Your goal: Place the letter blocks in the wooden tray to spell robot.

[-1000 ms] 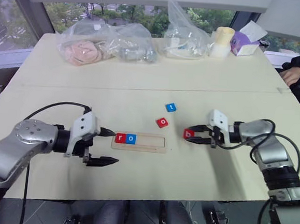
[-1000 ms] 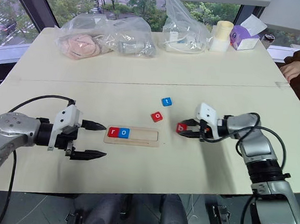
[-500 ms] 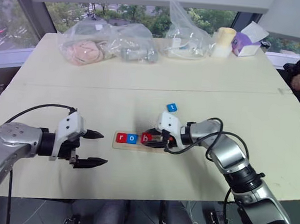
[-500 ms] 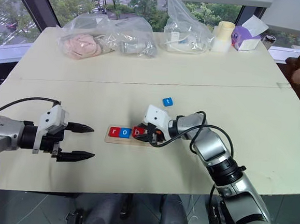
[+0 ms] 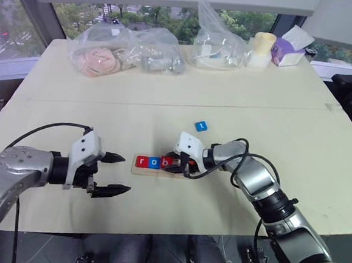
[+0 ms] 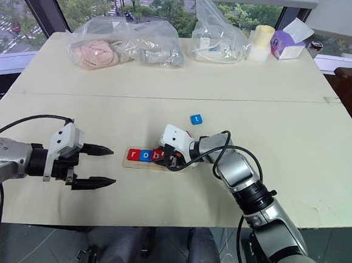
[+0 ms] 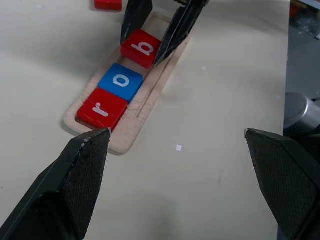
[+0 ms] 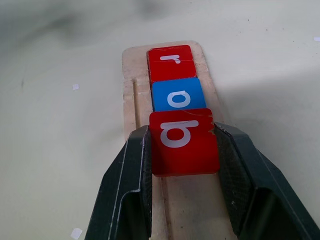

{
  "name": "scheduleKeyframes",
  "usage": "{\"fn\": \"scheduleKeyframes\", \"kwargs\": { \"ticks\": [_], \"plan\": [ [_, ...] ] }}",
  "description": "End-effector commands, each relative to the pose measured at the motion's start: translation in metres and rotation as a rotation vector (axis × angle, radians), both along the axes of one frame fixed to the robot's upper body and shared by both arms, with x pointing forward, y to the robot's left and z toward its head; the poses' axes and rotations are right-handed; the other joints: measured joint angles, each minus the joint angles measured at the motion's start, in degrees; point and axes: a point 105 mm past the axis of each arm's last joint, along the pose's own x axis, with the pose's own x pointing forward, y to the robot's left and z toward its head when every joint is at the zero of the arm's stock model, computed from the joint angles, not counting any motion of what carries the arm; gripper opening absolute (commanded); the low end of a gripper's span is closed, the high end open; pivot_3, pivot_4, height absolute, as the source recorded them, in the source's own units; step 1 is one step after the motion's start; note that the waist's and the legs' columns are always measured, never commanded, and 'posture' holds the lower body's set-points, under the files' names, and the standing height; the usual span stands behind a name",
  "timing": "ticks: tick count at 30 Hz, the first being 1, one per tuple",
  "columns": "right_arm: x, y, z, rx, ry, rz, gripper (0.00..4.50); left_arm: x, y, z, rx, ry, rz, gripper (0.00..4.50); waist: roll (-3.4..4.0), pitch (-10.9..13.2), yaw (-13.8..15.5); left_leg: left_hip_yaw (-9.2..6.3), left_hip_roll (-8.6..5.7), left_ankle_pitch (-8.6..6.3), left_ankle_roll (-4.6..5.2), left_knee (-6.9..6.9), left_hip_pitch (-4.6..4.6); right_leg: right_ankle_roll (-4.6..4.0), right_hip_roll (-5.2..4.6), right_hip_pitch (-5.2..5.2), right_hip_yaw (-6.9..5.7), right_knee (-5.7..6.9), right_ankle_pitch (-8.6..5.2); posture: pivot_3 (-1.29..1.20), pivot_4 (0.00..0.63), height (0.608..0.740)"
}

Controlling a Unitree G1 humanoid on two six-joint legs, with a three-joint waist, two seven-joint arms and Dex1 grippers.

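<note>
The wooden tray (image 5: 156, 172) lies on the table's near middle. At its left end sit a red r block (image 5: 141, 161) and a blue o block (image 5: 154, 162). My right gripper (image 8: 182, 134) is shut on the red b block (image 8: 184, 142), holding it in the tray right after the o. A blue t block (image 5: 201, 126) lies on the table behind the tray. Another red block (image 7: 107, 4) lies beside the tray, its letter cut off. Left of the tray, my left gripper (image 5: 124, 174) is open and holds nothing.
Clear plastic bags (image 5: 124, 51) of items, a cream cup (image 5: 260, 48) and a purple tissue box (image 5: 287, 50) stand along the table's far edge. A seam (image 5: 166, 102) crosses the tabletop behind the blocks.
My right gripper carried the red b block leftward from the table right of the tray into the tray beside the blue o. The left gripper stayed open in place.
</note>
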Motion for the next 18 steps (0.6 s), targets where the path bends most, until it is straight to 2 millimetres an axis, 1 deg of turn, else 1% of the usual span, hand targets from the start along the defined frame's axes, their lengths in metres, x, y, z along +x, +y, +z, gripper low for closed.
{"fn": "scheduleKeyframes", "kwargs": {
  "ticks": [1,4,6,8,10,11,15,18],
  "plan": [
    [0.003,0.007,0.011,0.023,-0.050,0.021,1.18,0.000,-0.003,0.007,-0.003,-0.033,-0.015,4.50,0.00,0.00,-0.01,0.00,0.00,0.00,0.00,0.00,0.00,0.00,0.00,0.00,0.00,0.00,0.00,0.00,0.150,0.740],
    [0.002,0.008,0.011,0.029,-0.043,0.023,1.18,0.000,-0.003,0.006,-0.001,-0.035,-0.016,4.50,0.00,0.00,-0.03,0.00,0.00,0.00,0.00,0.00,0.00,0.00,0.00,0.00,0.00,0.01,0.00,0.00,0.150,0.740],
    [0.001,0.008,0.010,0.023,-0.052,0.034,2.23,0.001,-0.003,0.007,-0.002,-0.038,-0.015,4.50,0.00,0.00,-0.02,0.00,0.00,0.00,0.00,0.00,0.00,0.00,0.00,0.00,0.00,0.01,0.00,0.00,0.150,0.740],
    [0.001,0.008,0.010,0.018,-0.065,0.034,3.10,0.001,-0.003,0.007,-0.001,-0.041,-0.014,4.50,0.00,0.00,-0.03,0.00,0.00,0.00,0.00,0.00,0.00,0.01,0.01,0.00,0.00,0.01,0.00,0.00,0.150,0.740],
    [0.004,0.008,0.012,0.013,-0.089,0.029,4.17,0.002,-0.003,0.007,0.000,-0.043,-0.012,4.50,0.00,0.00,-0.03,0.00,0.00,0.00,0.00,0.00,0.01,0.01,0.00,0.00,0.00,0.01,0.00,0.00,0.150,0.740],
    [0.005,0.007,0.013,0.014,-0.095,0.028,4.46,0.003,-0.003,0.007,0.000,-0.044,-0.011,4.50,0.00,0.00,-0.03,0.00,0.00,0.00,0.00,0.00,0.01,0.00,0.01,0.00,0.00,0.02,0.00,0.00,0.150,0.740],
    [0.007,0.004,0.020,0.022,-0.112,0.025,4.46,0.005,-0.004,0.007,-0.001,-0.048,-0.008,4.50,0.00,0.00,-0.03,0.01,0.00,0.00,0.00,0.00,0.01,0.01,0.01,0.00,0.00,0.02,0.00,0.00,0.150,0.740],
    [0.011,-0.001,0.027,0.046,-0.112,-0.009,4.46,0.005,-0.004,0.007,-0.003,-0.050,-0.007,4.50,0.00,0.00,-0.01,0.00,0.00,0.00,0.00,0.00,0.01,0.01,0.01,0.00,0.00,0.02,0.00,0.00,0.150,0.740]
  ]
}}
